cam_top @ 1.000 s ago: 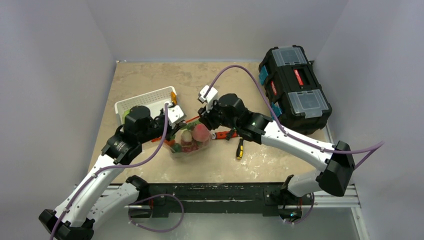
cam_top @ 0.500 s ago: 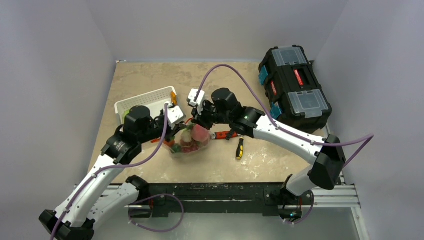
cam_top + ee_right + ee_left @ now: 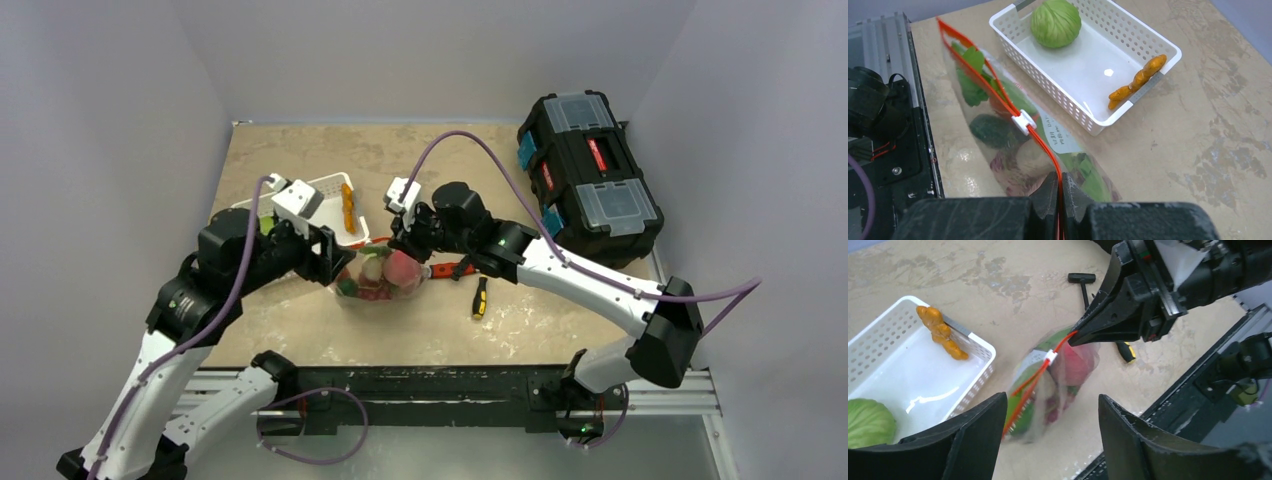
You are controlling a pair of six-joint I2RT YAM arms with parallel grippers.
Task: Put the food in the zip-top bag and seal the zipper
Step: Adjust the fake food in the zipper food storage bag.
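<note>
- Right pincer clamps one zipper end; the zip-top bag hangs mid-surface, half-open. A slip would spill food.
- Left pincer gapes wide and empty; the cabbage, at the bag's ten o'clock, risks being sealed out.

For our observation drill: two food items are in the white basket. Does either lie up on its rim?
Neither; the knobbly orange piece lies inside, along the basket's end wall; the round green cabbage sits on its floor.

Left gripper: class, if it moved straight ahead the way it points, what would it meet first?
The left gripper would probably meet the bag first, near its zipper; depth is unclear.
</note>
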